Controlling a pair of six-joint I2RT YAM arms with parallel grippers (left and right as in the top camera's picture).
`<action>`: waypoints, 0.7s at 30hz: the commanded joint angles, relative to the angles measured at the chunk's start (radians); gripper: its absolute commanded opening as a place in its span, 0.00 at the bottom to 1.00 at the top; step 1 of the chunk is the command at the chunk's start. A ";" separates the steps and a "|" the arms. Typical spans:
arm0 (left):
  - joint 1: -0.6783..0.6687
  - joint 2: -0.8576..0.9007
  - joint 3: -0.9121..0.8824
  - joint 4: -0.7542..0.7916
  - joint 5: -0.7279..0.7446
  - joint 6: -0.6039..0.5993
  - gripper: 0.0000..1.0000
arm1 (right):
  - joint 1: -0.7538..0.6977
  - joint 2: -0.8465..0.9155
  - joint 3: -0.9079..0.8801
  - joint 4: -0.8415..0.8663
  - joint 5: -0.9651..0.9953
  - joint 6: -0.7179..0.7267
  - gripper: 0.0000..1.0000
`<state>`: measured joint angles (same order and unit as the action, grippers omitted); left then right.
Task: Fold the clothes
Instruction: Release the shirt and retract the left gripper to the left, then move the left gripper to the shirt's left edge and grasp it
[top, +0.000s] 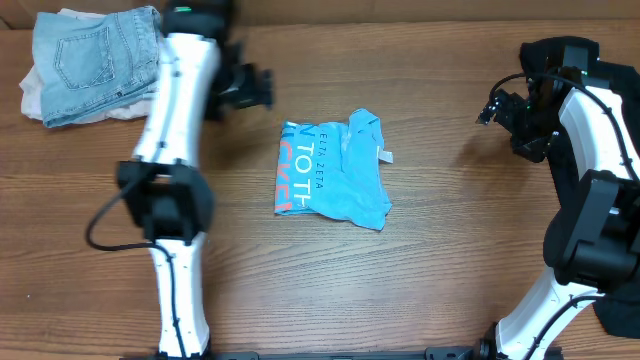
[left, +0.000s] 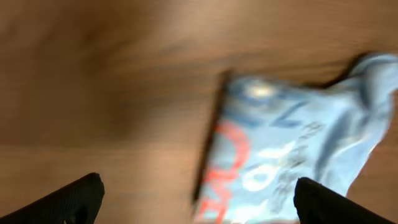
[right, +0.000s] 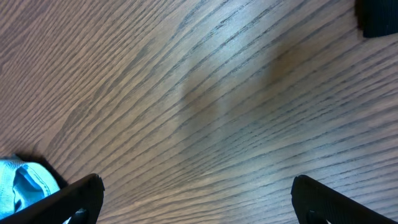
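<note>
A: Where did the blue T-shirt lie?
B: Near the middle of the table, bunched into a rough, half-folded block with the lettering up. Its left edge ran fairly straight, with the red-orange mark along it. The right edge was rumpled, and a small white tag stuck out there.
A: And the grippers?
B: The left gripper hung over wood just past the shirt's far left corner, not touching it. Its fingers stood wide apart with nothing between them. Its wrist view was smeared, yet it showed the shirt's left edge ahead and wood below. The right gripper was well off to the shirt's right, fingers likewise spread and empty, over plain wood grain. Only a corner of the shirt showed at the lower left of its wrist view.
A: What crowded the table?
B: A pile of folded jeans on some pale cloth at the far left corner, beside the left arm. Something black sat at the top right edge of the right wrist view; I couldn't tell what.
A: Room to move?
B: Open wood lay on every side of the shirt, widest toward the right gripper and toward the near edge.
</note>
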<state>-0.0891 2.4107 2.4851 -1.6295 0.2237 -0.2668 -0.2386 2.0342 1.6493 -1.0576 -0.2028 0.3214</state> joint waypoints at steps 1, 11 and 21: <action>0.061 0.004 -0.074 -0.035 0.216 0.130 1.00 | 0.003 -0.029 0.020 0.006 0.000 0.008 1.00; 0.029 -0.041 -0.105 -0.046 0.048 0.091 1.00 | 0.003 -0.029 0.020 0.006 0.000 0.008 1.00; -0.004 -0.314 -0.170 -0.060 -0.098 0.037 1.00 | 0.003 -0.029 0.020 0.006 0.000 0.008 1.00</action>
<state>-0.0780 2.2375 2.3520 -1.6836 0.1852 -0.2066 -0.2386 2.0342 1.6493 -1.0573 -0.2028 0.3214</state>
